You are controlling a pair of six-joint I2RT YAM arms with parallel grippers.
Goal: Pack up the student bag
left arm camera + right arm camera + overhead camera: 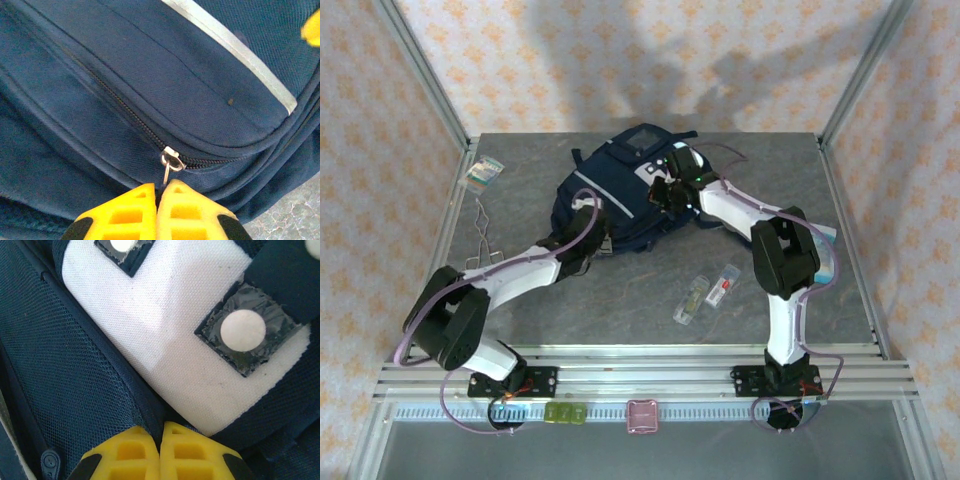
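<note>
So the student bag (620,190) is lying toward the far middle of the worktop (650,290), with the left pincer (159,192) sitting clenched right at the zipper pull (169,167) on its front and the right pincer (161,432) sitting clenched just beside its white patch (160,330).
</note>
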